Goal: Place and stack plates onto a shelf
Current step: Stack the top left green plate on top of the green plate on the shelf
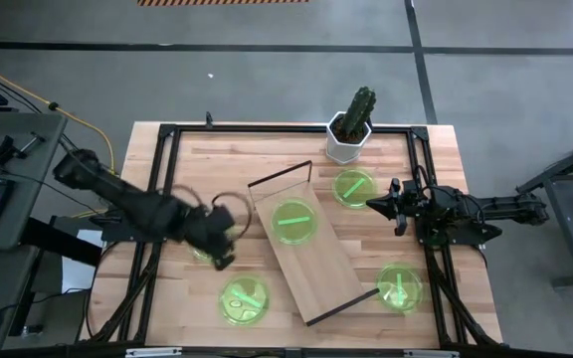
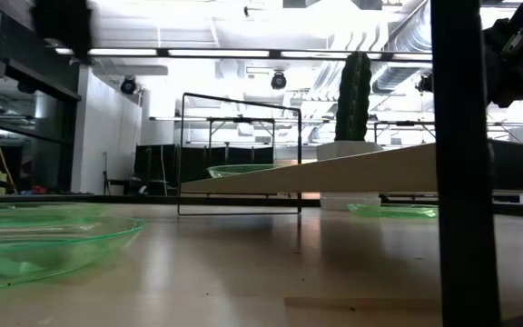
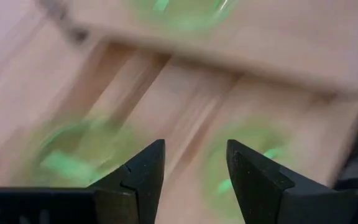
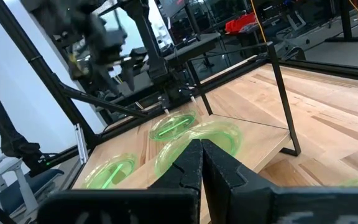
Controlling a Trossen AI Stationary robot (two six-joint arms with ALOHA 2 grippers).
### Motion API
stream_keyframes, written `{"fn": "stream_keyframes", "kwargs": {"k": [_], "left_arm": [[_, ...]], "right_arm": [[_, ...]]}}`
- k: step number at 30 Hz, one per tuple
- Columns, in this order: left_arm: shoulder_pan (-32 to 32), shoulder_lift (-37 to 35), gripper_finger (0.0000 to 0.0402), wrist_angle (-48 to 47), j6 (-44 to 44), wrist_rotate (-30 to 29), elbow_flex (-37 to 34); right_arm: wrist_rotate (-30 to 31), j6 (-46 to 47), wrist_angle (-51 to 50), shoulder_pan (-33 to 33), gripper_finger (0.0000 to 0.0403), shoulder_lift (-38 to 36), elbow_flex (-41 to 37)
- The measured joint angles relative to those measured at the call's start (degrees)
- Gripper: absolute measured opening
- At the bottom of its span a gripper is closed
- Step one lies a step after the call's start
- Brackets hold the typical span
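Green translucent plates [image 1: 244, 299] look light, thin, slippery, best pinched at the rim; left gripper [image 1: 222, 239] jaws apart above bench [image 1: 197, 159], right gripper [image 1: 384, 206] jaws together.

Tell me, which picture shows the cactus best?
The high view: the cactus stands whole in its white pot at the table's far edge. The low view shows it as a dark shape behind the shelf; the wrist views miss it.
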Motion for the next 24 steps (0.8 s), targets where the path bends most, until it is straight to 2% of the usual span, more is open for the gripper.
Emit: {"fn": "stream_keyframes", "kwargs": {"k": [2, 4, 11, 17, 20, 24], "left_arm": [[-3.32, 0.62, 0.0162, -3.21, -0.92, -3.64, -0.98], [-5.57, 0.78, 0.0162, -1.02, 1.13, -4.96, -3.67], [-10.03, 0.35, 0.0161, 14.4, 13.22, -3.51, -16.56], [-14.34, -2.62, 0.0161, 26.83, 17.74, -1.7, -26.4], [-16.9, -3.69, 0.0161, 30.36, 16.94, -0.93, -29.28], [-19.11, -3.22, 0.0161, 28.61, 16.75, -2.56, -30.08]], "right_arm": [[-0.02, -0.09, 0.0, -0.01, 0.0, -0.02, 0.01], [-0.02, -0.05, 0.0, -0.01, 0.0, -0.02, 0.0], [0.0, -0.03, 0.0, 0.0, 0.0, -0.04, 0.01], [0.0, -0.08, -0.01, 0.0, 0.0, -0.04, 0.0], [-0.02, -0.04, 0.0, -0.01, 0.0, -0.04, 0.01], [0.0, -0.03, 0.0, 0.0, 0.0, -0.04, 0.0]]}}
